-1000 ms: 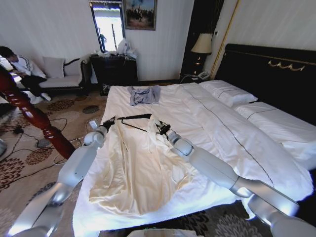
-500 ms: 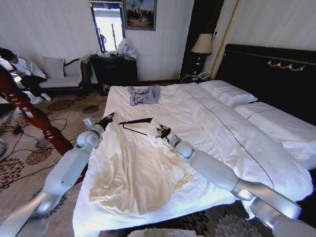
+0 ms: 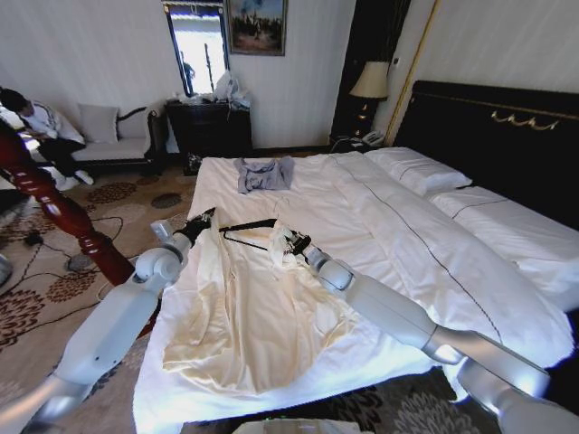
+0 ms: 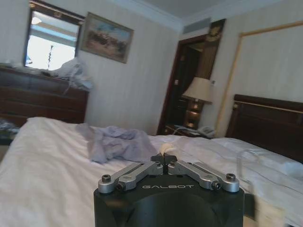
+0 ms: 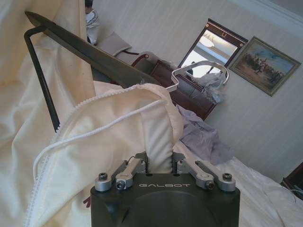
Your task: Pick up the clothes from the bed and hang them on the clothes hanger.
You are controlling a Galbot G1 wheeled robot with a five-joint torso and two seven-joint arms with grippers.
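The clothes lie spread flat on the near left part of the bed, collar end far, hem toward the near edge; the cream fabric reaches almost to the bed's left side. The hanger lies at the collar end, black bar across the top of the garment, one shoulder of the fabric drawn over it; in the right wrist view the hanger shows its silver hook past the bunched collar. The right gripper sits at the collar just right of the hanger, fingers clamped on a fold of the clothes, the cream cloth pinched between them. The left gripper is at the hanger's left end, by the garment's left shoulder; in the left wrist view its fingers are together, tips touching, and I cannot tell whether anything is held between them. A small grey garment lies crumpled on the sheet farther off, well apart from the clothes; a red post stands left of the bed.
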